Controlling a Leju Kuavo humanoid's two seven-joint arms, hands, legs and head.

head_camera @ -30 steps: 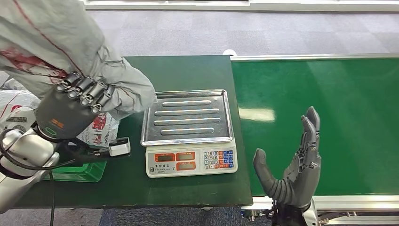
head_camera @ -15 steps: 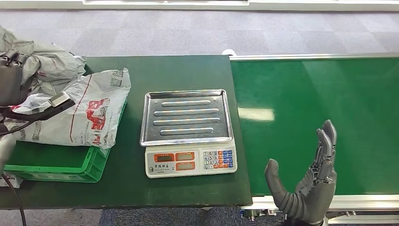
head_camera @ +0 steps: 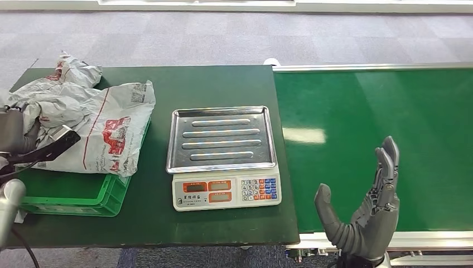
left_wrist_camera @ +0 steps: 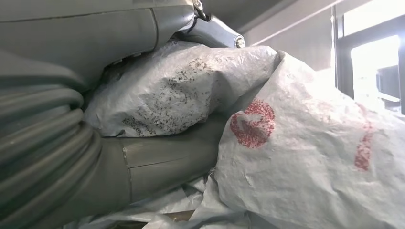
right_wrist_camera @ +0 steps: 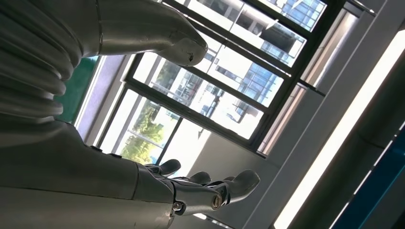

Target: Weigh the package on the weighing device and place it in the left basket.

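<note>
The grey crumpled package [head_camera: 53, 92] lies at the far left on top of the pile in the green basket [head_camera: 72, 194]. My left hand [head_camera: 12, 129] is at the basket's left end. In the left wrist view its thumb [left_wrist_camera: 157, 162] and fingers are open around a fold of the grey package [left_wrist_camera: 172, 95]. The scale [head_camera: 223, 192] stands mid-table, its steel tray [head_camera: 220, 137] bare. My right hand [head_camera: 362, 215] is raised over the front of the conveyor, fingers [right_wrist_camera: 210, 186] spread and holding nothing.
A white bag with red print [head_camera: 109, 137] drapes over the basket's right rim, close to the scale. The green conveyor belt [head_camera: 390, 106] runs along the right. The dark green table [head_camera: 212, 84] ends just before my body.
My left hand has carried the grey package from high beside the scale out and down onto the basket pile at the far left. My right hand has barely moved.
</note>
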